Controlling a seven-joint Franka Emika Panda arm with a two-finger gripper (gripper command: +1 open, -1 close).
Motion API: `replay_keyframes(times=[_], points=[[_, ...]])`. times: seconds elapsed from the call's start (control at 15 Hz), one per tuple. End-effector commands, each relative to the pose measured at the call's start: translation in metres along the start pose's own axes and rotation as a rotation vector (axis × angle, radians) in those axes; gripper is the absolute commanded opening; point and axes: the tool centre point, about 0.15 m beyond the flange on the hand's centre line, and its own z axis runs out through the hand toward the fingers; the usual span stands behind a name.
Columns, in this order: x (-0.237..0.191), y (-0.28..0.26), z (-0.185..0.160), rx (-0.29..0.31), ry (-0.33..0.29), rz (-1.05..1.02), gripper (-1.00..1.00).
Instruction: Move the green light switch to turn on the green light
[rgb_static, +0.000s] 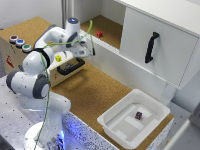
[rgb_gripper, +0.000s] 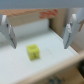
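Observation:
The green light switch (rgb_static: 26, 48) is a small round button with a green cap, the nearest of three buttons in a row on top of the wooden box (rgb_static: 35, 30) at the exterior view's left. A blue button (rgb_static: 19, 43) and a dark red button (rgb_static: 13, 38) sit behind it. I cannot tell whether the green cap is lit. My gripper (rgb_static: 88, 51) hangs open and empty high above the table, well away from the buttons. In the wrist view the gripper (rgb_gripper: 38, 46) is open, with fingers (rgb_gripper: 7, 31) on both sides of a yellow cube (rgb_gripper: 33, 51). The buttons do not show there.
The yellow cube (rgb_static: 58, 58) lies in the box's open drawer, behind a black handle (rgb_static: 70, 67). A red cube (rgb_static: 99, 34) sits on the back shelf. A white cabinet door with a black handle (rgb_static: 151, 47) is at right. A white bin (rgb_static: 117, 125) holds a dark cube (rgb_static: 138, 115).

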Motion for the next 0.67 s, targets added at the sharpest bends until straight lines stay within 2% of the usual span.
replay_keyframes(times=[0.0, 0.07, 0.13, 0.33, 0.47, 0.6], points=[[0.100, -0.046, 0.010, 0.142, -0.086, -0.154, 1.00], [0.109, -0.053, 0.013, 0.155, -0.098, -0.160, 1.00], [0.122, -0.065, 0.018, 0.221, -0.133, -0.178, 1.00], [0.156, -0.087, 0.028, 0.295, -0.186, -0.201, 1.00], [0.175, -0.097, 0.028, 0.289, -0.195, -0.207, 1.00], [0.177, -0.109, 0.024, 0.264, -0.199, -0.227, 1.00]])
